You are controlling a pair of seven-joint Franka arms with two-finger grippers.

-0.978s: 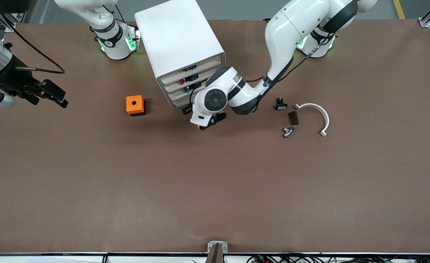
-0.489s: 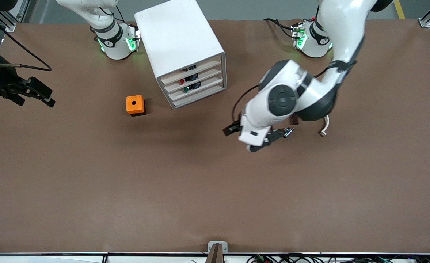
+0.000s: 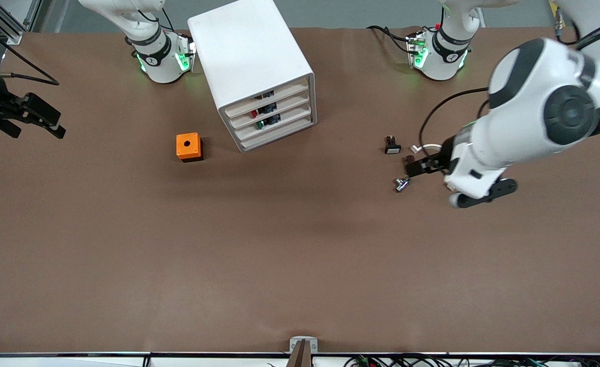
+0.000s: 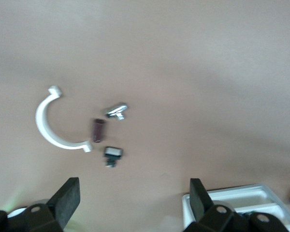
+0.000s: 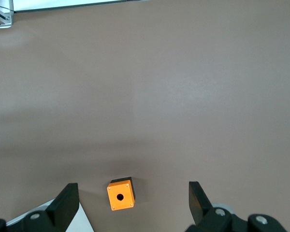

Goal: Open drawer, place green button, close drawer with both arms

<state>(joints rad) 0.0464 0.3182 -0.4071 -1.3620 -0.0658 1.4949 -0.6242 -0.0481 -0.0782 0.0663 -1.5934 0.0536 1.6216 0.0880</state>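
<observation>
Front view shows my left claw (image 3: 460,179) spread empty above the counter (image 3: 300,255), beside the white clip (image 4: 50,123). Right claw (image 3: 27,120) waits spread. Drawer (image 3: 274,120) shut, button (image 3: 260,123) inside.

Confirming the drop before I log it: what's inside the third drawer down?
Through the drawer front, the button with its green cap shows beside dark parts. The drawer is shut, so the rest of the inside is hidden.

Your shallow white plastic tray drawer (image 3: 275,122), third down in the tall white boxy cabinet (image 3: 251,61), sits pushed in, with the tiny green-capped push button (image 3: 260,124) visible inside it.
</observation>
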